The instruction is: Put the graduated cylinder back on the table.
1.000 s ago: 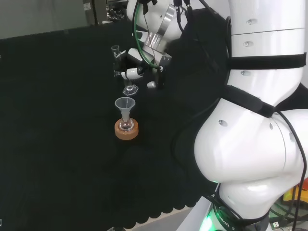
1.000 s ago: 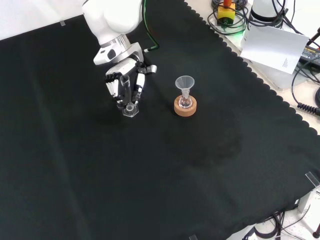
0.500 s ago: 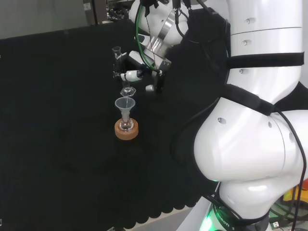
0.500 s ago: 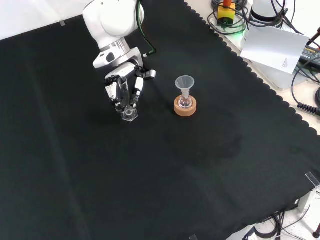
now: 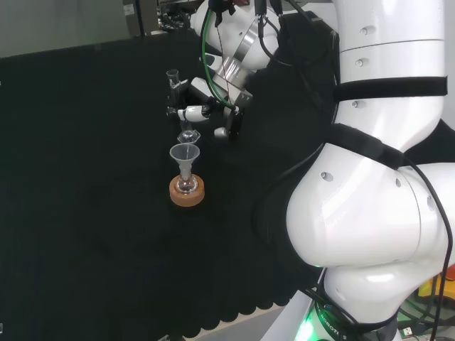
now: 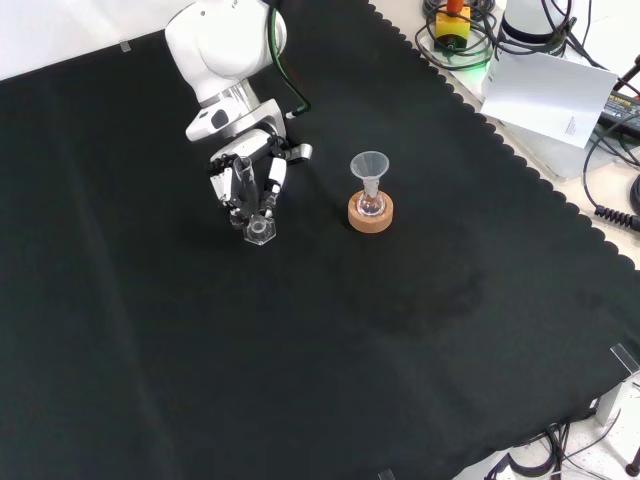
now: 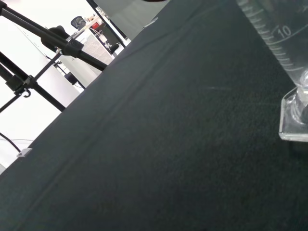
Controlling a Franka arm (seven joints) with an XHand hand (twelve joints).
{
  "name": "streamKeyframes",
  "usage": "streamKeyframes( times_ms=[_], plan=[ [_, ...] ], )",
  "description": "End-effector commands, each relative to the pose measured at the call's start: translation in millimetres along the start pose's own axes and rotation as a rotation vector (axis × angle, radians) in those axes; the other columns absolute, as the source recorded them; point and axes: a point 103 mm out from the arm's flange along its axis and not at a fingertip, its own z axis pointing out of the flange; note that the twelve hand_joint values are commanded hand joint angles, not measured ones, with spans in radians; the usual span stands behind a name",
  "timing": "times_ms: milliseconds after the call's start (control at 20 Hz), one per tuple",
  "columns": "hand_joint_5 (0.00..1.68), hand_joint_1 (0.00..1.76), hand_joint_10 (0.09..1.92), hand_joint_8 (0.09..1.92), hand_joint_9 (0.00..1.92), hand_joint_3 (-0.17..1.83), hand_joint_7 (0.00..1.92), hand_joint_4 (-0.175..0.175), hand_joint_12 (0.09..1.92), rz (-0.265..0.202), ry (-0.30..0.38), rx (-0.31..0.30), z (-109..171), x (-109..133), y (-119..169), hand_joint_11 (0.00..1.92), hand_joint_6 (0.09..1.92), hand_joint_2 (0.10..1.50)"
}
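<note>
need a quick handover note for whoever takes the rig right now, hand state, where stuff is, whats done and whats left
Hand: fingers curled round the graduated cylinder, holding it upright.
Cylinder: its base is at or just above the black cloth; contact can't be confirmed.
Beside it, apart: a flask with a funnel on a cork ring.
Done: cylinder brought down to the cloth.
Left: confirm it stands, open the hand, withdraw without tipping it.
</note>
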Motion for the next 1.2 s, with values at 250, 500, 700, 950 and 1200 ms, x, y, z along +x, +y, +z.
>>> streamKeyframes(
  times_ms=[250,500,700,950,1200],
  plan=[
    [0.88,1.1,0.09,0.18,1.36,0.0,1.15,-0.104,0.85,0.007,0.034,0.02,-3,-3,-7,1.16,1.16,1.17],
    [0.83,1.05,0.09,0.48,1.29,-0.02,0.91,-0.058,0.97,0.003,0.053,0.01,-9,-4,-13,1.02,0.9,1.13],
    [0.73,0.98,0.09,0.56,1.19,-0.14,0.77,-0.059,1.07,0.004,0.058,0.02,-15,-2,-15,0.86,0.68,1.11],
    [0.58,0.92,0.09,0.59,1.1,-0.17,0.67,-0.058,1.17,0.014,0.052,0.026,-19,0,-16,0.71,0.62,1.06],
    [0.45,0.89,0.09,0.6,0.98,-0.17,0.53,-0.062,1.24,0.031,0.035,0.011,-34,4,-17,0.59,0.51,1.04]
  ],
)
